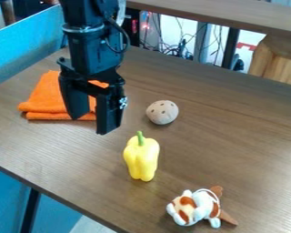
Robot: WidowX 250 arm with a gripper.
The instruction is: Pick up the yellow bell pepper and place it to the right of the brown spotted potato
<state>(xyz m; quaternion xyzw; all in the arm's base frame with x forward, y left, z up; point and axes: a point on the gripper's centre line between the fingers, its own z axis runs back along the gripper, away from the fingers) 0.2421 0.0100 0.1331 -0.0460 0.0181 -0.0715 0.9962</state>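
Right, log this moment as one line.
tool: open, empty, over table | behind: orange cloth | nearby: spotted ball, yellow pepper | nearer camera: plush toy

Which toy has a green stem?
The yellow pepper, between the spotted ball and the stuffed animal; neither of those has a stem.

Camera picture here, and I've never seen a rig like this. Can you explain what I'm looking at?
A fixed camera looks down at a slant on a brown table. The black machine is a robot arm, coming in from the top edge. Its gripper, a two-fingered hand, hangs open and holds nothing. Behind it lies a folded orange cloth. To the right is a pale ball with dark spots, then, closer to the camera, a yellow pepper and a brown-and-white stuffed toy.
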